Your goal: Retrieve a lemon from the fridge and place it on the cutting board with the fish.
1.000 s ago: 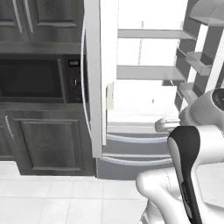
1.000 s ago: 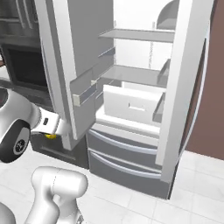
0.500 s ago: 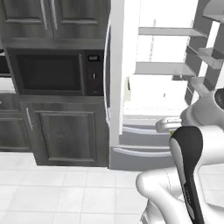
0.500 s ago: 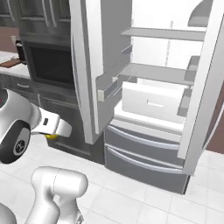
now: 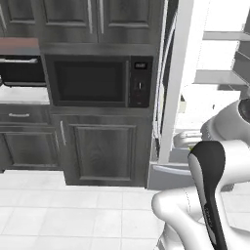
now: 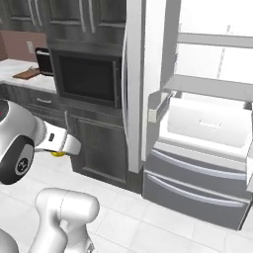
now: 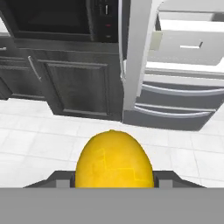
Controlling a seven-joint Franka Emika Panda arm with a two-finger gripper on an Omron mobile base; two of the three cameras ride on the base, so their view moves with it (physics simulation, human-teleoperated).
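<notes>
A yellow lemon (image 7: 114,159) sits between my gripper's (image 7: 114,178) two dark fingers, which are shut on it, well above the tiled floor. From the right base view the gripper (image 6: 62,150) hangs at the left with the lemon (image 6: 58,153) peeking out under the white hand. The grey fridge (image 6: 197,148) stands open to the right, its white inside showing (image 5: 168,97) (image 7: 175,65). A reddish-brown cutting board (image 6: 27,74) lies on the counter at the far left. The fish cannot be made out at this size.
A dark built-in microwave (image 5: 97,80) (image 6: 86,76) sits in grey cabinets left of the fridge door. A white fridge drawer (image 6: 207,123) is pushed in. A dark appliance (image 6: 43,60) stands on the counter (image 6: 20,79). White tiled floor (image 5: 73,215) lies in front.
The whole picture has shifted: the camera has swung left, so the fridge slid right and the microwave and counter came into view. The lemon stays in the gripper.
</notes>
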